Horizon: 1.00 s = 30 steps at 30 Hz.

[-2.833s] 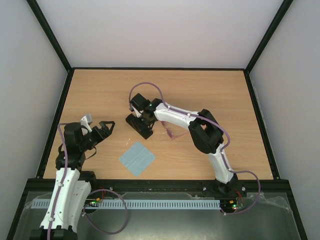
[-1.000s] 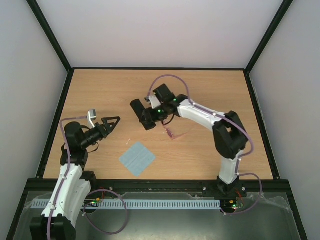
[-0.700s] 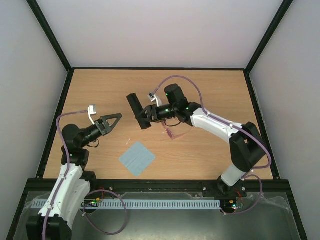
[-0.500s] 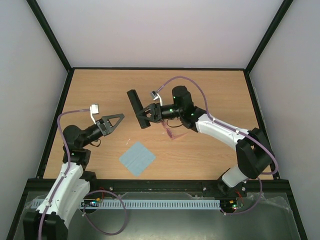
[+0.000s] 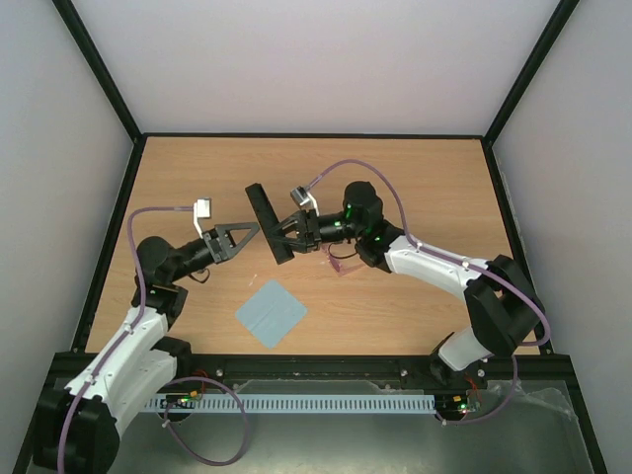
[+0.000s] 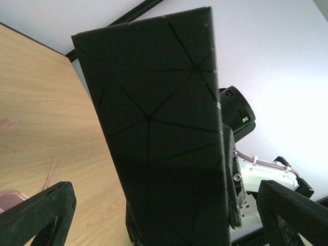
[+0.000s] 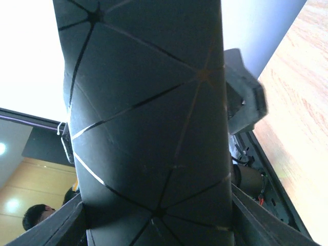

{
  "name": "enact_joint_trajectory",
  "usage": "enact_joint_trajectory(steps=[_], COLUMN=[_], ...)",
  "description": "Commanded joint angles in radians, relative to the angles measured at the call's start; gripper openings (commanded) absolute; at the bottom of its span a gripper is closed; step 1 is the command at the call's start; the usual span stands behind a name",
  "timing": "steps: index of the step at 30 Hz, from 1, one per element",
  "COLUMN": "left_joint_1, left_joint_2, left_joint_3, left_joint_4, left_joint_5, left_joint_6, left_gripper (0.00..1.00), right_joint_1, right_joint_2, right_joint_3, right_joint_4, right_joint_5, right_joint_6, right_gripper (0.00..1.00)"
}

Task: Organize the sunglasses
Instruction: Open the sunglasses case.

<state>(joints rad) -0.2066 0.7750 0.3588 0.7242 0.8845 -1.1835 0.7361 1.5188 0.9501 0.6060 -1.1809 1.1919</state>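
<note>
Releasing early could drop the case (image 5: 265, 215) pinched in your right gripper (image 5: 284, 235); your left gripper (image 5: 247, 237), jaws spread at its 9 o'clock, has not closed yet.

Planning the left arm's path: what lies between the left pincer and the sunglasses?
The black case, gripped by the right pincer, stands between the open left pincer and the sunglasses. The top view shows it.

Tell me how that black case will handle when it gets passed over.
Probably stiff: the case sticks out straight from the right gripper, no sag. Its smooth flat panels look slippery. Gripped toward one end, it might pivot.
</note>
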Motion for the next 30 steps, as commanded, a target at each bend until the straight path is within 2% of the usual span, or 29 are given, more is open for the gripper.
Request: enact_joint_trajectory(steps=[1,9,20,27,30], left_joint_1=[-0.028,-0.045,-0.056,-0.068,-0.07], left_joint_2=[0.032,0.049,0.066,0.08,0.084], left_joint_3=[0.046,0.065,0.056,0.057,0.057], left_joint_4=[0.042,0.022,0.01,0.01,0.006], left_joint_5=[-0.015,-0.022,-0.022,-0.025,-0.023], left_joint_6=[0.03,0.043,0.062,0.072,0.074], left_gripper=[0.99,0.99,0.81,0.78,0.72], right_joint_1=[0.02,0.022,0.024,0.033,0.037], right_joint_2=[-0.025,-0.017,-0.014,-0.003,0.005], right_joint_3=[0.001,0.008,0.011,0.018,0.024], right_joint_4=[0.04,-0.074,-0.137,-0.129,-0.125], right_joint_5=[-0.024,-0.02,-0.015,-0.019,-0.02], right_joint_6=[-0.015,-0.112,-0.166,-0.161,-0.16], right_gripper=[0.52,0.52,0.53,0.53,0.54])
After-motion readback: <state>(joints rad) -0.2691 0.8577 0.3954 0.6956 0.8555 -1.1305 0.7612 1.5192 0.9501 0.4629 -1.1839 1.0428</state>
